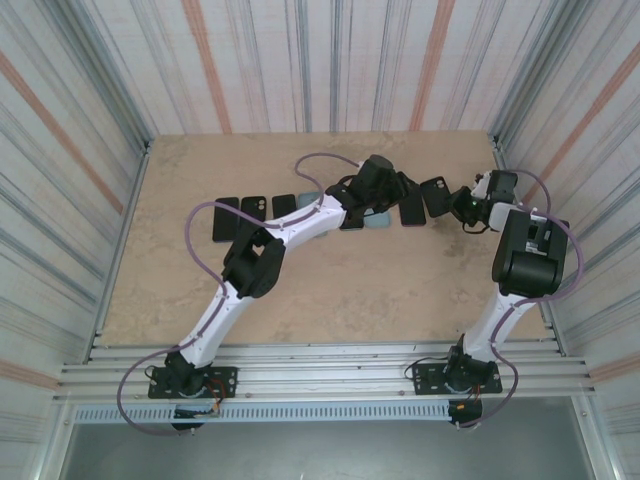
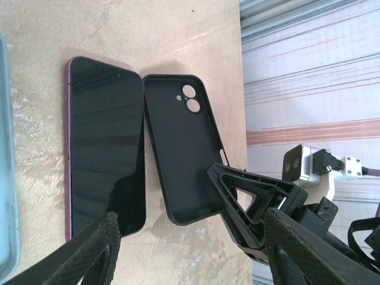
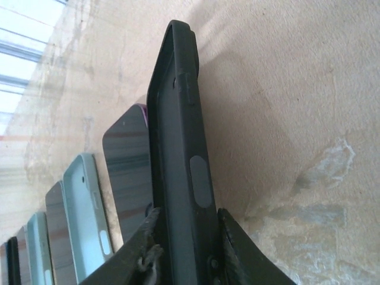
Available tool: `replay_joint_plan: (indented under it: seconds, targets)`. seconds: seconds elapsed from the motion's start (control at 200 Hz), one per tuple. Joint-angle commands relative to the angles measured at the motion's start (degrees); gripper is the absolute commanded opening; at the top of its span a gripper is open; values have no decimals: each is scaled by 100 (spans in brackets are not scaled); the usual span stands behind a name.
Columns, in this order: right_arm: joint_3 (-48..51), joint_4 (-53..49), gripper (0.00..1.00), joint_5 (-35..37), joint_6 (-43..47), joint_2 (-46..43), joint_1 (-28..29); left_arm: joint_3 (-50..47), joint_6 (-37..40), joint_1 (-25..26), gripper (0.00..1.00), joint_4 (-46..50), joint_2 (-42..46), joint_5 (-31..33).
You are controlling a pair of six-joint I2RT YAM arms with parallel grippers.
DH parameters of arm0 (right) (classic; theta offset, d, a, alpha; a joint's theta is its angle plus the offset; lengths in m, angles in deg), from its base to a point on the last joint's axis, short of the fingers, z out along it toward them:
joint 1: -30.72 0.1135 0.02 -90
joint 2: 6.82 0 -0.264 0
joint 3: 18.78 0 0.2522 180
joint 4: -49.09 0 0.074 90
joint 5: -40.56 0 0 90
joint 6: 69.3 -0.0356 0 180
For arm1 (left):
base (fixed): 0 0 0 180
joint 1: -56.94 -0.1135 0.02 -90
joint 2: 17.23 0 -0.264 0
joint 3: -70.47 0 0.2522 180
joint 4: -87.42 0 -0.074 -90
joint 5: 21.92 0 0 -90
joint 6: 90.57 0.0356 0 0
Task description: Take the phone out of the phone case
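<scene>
1 empty case point(image 2: 184, 148) beside bare phone point(image 2: 107, 148)

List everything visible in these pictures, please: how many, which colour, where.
black phone case: one, black, empty, right end of the row
phone: one, dark screen, purple edge, lying flat beside that case
light blue phone cases: at least two, light blue, further along the row
other dark phones or cases: several, count unclear, row's left part
table: one, beige, under everything
left hand: one, black, open, over phone and case
right hand: one, black, fingers either side of the black phone case's end
</scene>
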Motion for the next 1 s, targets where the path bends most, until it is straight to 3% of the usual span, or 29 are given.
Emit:
replay_joint_plan:
  seconds: [0.0,0.386,0.671,0.726,0.852,0.967,0.992]
  targets:
    - [-255,-670,33,126,498,55,-44,-228,9,-11,67,-140,432,-138]
    - [-381,-1261,48,904,1074,-44,68,-746,-135,-2,66,-316,745,-389]
    - [-414,-1241,56,965,1157,-358,140,-1520,119,-1,66,-295,1364,-551]
    - [-473,-1391,64,920,1267,-518,209,-1798,303,-24,66,-244,1605,-586]
    - [-374,-1595,69,874,1519,-1045,478,-2529,1029,-144,66,-47,2256,-612]
    - [-149,-1682,99,800,1681,-1572,785,-3134,2040,-368,67,412,2892,-494]
    - [-105,-1714,99,804,1735,-1680,856,-3277,2347,-427,68,503,3052,-403]
